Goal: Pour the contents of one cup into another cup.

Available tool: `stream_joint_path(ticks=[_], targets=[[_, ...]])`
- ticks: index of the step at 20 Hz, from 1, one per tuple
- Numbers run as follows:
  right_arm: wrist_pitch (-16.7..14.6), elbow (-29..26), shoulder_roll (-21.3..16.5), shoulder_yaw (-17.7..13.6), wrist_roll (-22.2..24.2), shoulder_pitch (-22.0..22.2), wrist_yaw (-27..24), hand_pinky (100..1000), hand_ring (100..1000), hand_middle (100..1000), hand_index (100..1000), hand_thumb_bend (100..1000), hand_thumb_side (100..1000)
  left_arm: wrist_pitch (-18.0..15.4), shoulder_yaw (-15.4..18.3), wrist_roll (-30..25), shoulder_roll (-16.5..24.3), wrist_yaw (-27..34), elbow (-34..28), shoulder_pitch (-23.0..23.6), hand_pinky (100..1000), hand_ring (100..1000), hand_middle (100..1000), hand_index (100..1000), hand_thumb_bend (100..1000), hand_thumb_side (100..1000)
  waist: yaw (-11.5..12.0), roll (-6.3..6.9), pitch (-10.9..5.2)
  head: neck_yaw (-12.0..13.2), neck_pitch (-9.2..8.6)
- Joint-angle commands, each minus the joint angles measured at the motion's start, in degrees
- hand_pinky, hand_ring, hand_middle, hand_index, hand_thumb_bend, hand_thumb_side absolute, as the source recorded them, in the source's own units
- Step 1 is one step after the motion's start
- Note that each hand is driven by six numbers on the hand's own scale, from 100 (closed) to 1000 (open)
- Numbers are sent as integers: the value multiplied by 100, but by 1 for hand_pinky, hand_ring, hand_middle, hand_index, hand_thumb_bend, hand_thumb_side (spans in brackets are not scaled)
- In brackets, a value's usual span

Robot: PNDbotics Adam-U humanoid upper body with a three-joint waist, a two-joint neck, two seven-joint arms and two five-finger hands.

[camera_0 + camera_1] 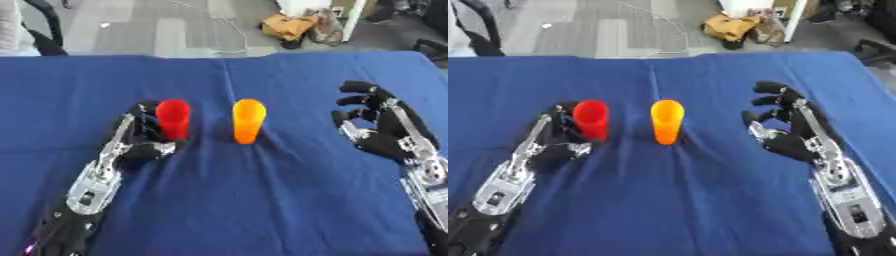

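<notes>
A red cup [173, 119] stands upright on the blue cloth [262, 200], left of centre. My left hand [140, 137] is right beside it, fingers curled round its left side and base. An orange cup [248, 120] stands upright a short way to the right of the red one, untouched. My right hand [378, 125] hovers well to the right of the orange cup, fingers spread and relaxed, holding nothing. What is inside either cup cannot be made out.
The blue cloth covers the whole table, with folds near the cups. Beyond the far edge lies grey floor with a brown bundle [289, 25] and a dark chair [44, 30] at the far left.
</notes>
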Motion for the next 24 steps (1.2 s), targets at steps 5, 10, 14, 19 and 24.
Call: stream_joint_path(ticks=[5, 10, 14, 19, 24], targets=[[-17, -54, -71, -18, 13, -70, -43, 582, 757, 792, 862, 280, 226, -94, -60, -200, -24, 269, -97, -100, 507, 555, 636, 860, 860, 212, -16, -8, -71, 2, -29], [-22, -54, -66, -14, 23, -82, -46, 582, 757, 792, 862, 279, 226, -140, -91, -89, 35, -66, -209, -159, 550, 590, 673, 868, 871, 198, 0, -18, -67, 7, -40], [-24, -48, -69, -13, 28, -84, -50, 582, 757, 792, 862, 280, 227, -85, -123, 62, 89, -458, -241, -201, 581, 618, 698, 879, 874, 191, 5, -27, -60, 11, -47], [-30, -45, -62, -5, 44, -101, -56, 582, 757, 792, 862, 281, 227, 31, -112, 411, 38, -919, -98, -283, 586, 628, 706, 882, 881, 198, -12, -36, -45, 22, -67], [-36, -44, -58, -3, 54, -115, -59, 582, 758, 792, 863, 281, 228, -29, -40, 619, -67, -1154, 138, -344, 576, 624, 702, 882, 874, 199, -48, -48, -20, 32, -94]])
